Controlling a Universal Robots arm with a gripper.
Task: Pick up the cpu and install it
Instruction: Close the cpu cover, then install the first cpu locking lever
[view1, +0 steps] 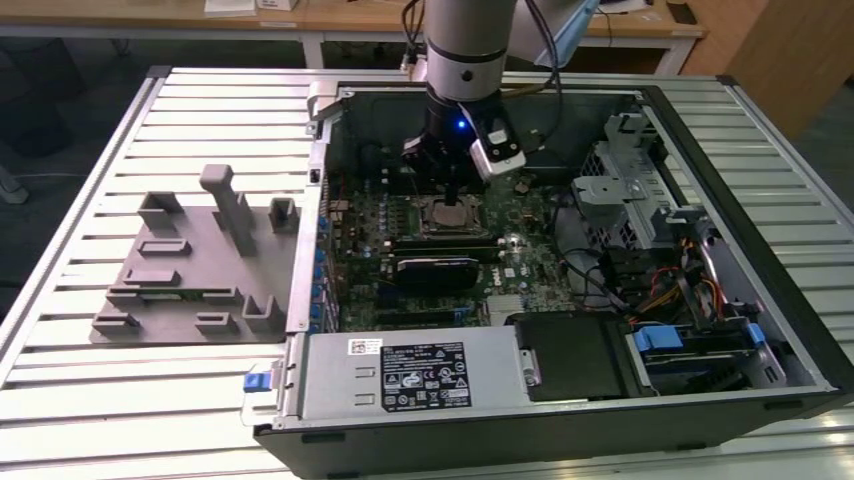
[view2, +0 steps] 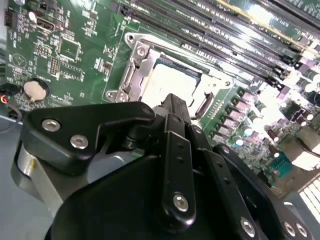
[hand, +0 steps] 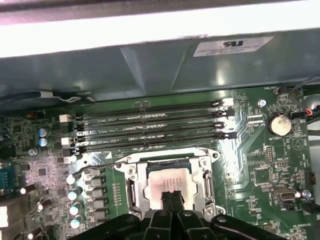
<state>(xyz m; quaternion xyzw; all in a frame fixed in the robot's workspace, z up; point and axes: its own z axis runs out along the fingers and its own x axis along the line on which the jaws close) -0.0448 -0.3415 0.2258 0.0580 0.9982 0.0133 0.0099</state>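
Well off to the exterior view's left of the jaws, the grey holder tray (view1: 187, 270) sits on the slatted table (view1: 80, 400). The upright wall of the open computer case (view1: 304, 240) stands between the tray and the jaws. Inside the case the gripper (view1: 447, 180) hangs low over the motherboard (view1: 534, 260). In the first wrist view the gripper (hand: 172, 196) has its two fingers (hand: 167, 202) pressed together, with no gap and nothing between them. The cpu (hand: 165, 181) lies flat directly beneath the jaws, silvery top up, seated in its socket. The fingertips cover part of its near edge, and whether they touch the metal cannot be told. The metal socket frame (hand: 131, 175) rims the chip closely on either side of the jaws, leaving little room there. Beyond the jaws the long memory slots (hand: 150, 131) run crosswise, and the case wall rises behind them. A coin battery (hand: 279, 125) sits well apart. In the second wrist view the gripper (view2: 172, 102) and its black linkage hide only the near corner of the socket, and most of the cpu (view2: 172, 80) shows as a broad pale square. To the exterior view's right of the jaws, the drive cage (view1: 627, 190) and cables crowd the case, well clear of the socket.
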